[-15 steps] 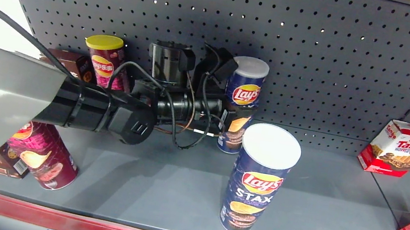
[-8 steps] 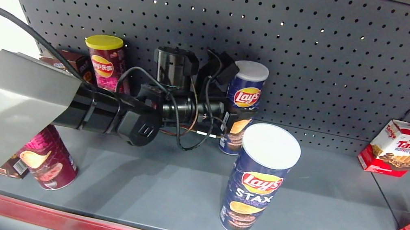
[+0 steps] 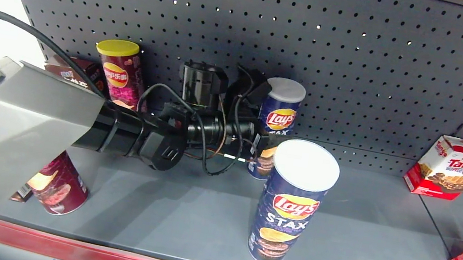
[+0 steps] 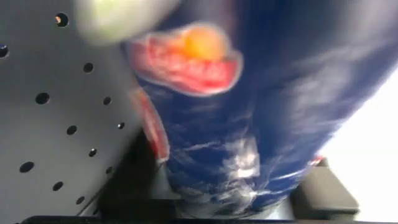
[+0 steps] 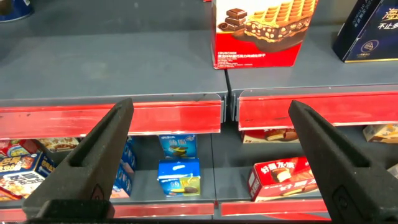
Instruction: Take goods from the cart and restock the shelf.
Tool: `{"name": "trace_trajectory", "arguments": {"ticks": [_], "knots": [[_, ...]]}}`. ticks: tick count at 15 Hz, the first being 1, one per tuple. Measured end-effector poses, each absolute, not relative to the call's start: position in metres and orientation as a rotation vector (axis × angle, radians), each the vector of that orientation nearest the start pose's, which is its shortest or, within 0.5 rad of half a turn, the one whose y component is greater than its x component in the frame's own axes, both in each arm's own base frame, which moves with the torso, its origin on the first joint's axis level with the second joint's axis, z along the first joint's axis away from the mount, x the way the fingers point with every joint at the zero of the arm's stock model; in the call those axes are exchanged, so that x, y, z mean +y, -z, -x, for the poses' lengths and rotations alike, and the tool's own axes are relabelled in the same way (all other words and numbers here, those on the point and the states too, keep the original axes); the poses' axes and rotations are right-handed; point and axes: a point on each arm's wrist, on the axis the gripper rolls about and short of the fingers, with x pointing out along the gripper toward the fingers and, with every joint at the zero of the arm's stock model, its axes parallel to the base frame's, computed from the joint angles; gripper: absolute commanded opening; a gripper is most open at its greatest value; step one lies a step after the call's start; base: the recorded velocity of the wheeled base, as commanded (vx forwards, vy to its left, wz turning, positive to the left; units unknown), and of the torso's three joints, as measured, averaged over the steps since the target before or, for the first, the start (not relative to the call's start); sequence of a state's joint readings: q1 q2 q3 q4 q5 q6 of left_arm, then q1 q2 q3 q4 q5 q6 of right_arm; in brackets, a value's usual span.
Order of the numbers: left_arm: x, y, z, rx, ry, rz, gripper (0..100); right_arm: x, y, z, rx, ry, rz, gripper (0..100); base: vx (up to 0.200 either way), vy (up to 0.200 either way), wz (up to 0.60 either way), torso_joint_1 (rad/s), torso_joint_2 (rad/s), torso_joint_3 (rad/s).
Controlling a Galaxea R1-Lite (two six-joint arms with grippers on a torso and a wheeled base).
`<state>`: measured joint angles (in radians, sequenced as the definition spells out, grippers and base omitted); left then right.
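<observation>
Bare shelf floor lies open between the front red can and the front blue can. There's another wide gap from that can to the wafer boxes on the right. My left gripper, opening at the back blue can, sits close to the pegboard wall, so it's tight behind. The front blue can stands just in front, in the way toward the shelf edge. The yellow-lidded can stands near, on my arm's far side.

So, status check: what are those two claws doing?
Left gripper opening at blue cylindrical chip can, back of grey metal shelf. Right gripper open, empty. Second blue can stands close in front.
</observation>
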<state>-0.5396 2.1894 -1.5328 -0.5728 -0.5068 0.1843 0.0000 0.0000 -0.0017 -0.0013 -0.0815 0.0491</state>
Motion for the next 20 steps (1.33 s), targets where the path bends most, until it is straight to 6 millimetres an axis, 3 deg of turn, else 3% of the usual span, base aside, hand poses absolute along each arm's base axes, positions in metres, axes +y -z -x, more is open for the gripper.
{"name": "trace_trajectory", "arguments": {"ticks": [5,9,15,20], "knots": [[-0.243,-0.186,-0.386,-0.040,1.018,-0.170,100,-0.002,-0.076,0.023,-0.005,0.081,-0.049,100,0.000,0.000,0.00,0.000,0.00,0.000],[-0.235,-0.190,-0.372,-0.047,0.975,-0.172,100,-0.002,-0.076,0.023,-0.005,0.081,-0.049,100,0.000,0.000,0.00,0.000,0.00,0.000],[-0.223,-0.202,-0.332,-0.132,0.985,-0.162,100,-0.002,-0.076,0.023,-0.005,0.081,-0.049,100,0.000,0.000,0.00,0.000,0.00,0.000],[-0.197,-0.178,-0.292,-0.040,0.911,-0.171,100,-0.002,-0.076,0.023,-0.005,0.081,-0.049,100,0.000,0.000,0.00,0.000,0.00,0.000]]}}
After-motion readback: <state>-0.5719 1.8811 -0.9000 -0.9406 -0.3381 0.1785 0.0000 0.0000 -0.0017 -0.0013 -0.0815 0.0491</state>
